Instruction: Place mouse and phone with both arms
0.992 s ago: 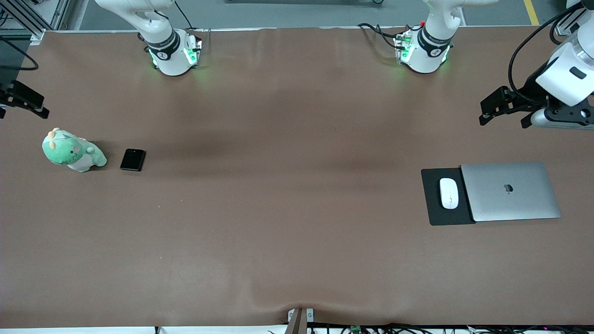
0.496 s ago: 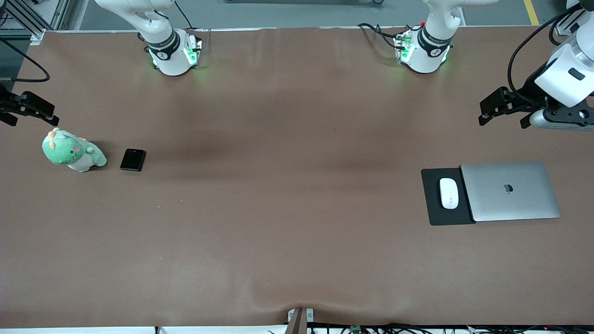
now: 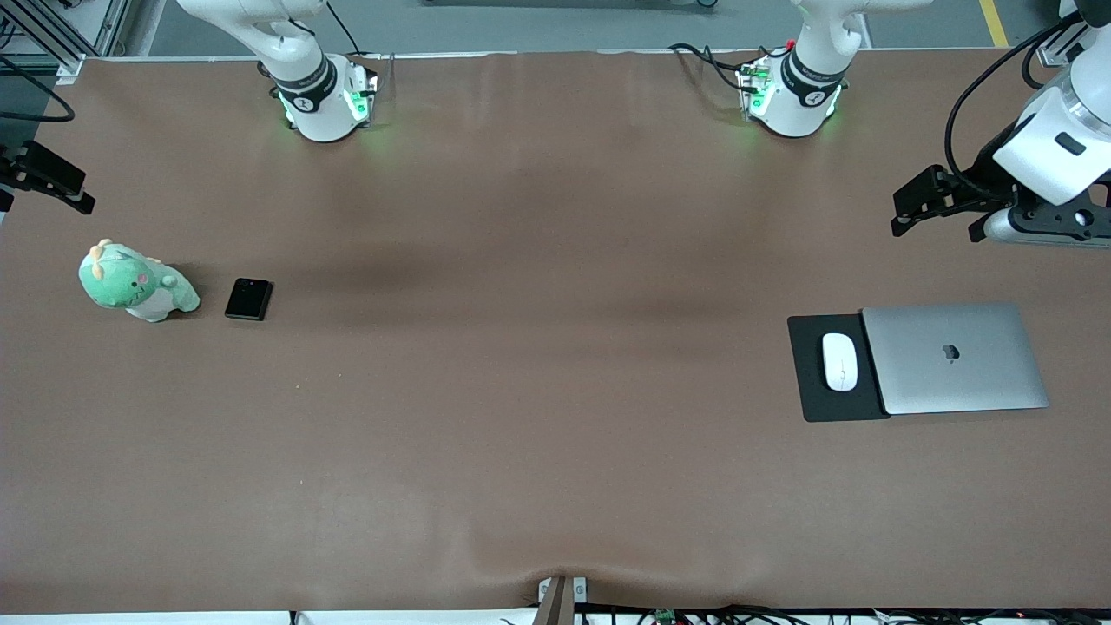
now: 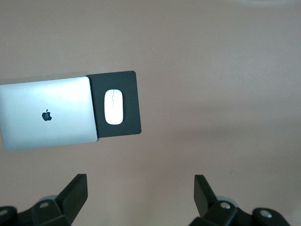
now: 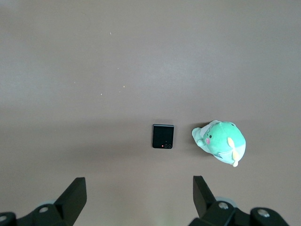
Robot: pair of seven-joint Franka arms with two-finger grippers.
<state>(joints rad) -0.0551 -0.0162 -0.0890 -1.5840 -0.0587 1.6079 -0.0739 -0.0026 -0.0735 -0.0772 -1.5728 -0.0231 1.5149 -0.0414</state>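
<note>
Both end effectors are airborne with fingers spread and empty. Left gripper [image 3: 937,213] sits at the right edge of the front view, over bare table above the laptop; its fingers [image 4: 75,195] frame the lower part of the left wrist view. Compared with a second ago it has hardly moved. Right gripper [image 3: 52,180] sits at the left edge of the front view, above the plush toy; half a second ago it was lower and closer to the toy, and it has since drawn back up.

Table contents, largest first, are unmoved:
- laptop [image 3: 955,358], closed, right side of frame.
- black mat [image 3: 811,399], touching the laptop's edge.
- plush toy [image 3: 134,282], left side of frame.
- mouse [image 3: 839,361], on the mat.
- phone [image 3: 248,299], just beside the plush toy.

Judgement: neither pickup has begun; the right arm is only adjusting its approach.
</note>
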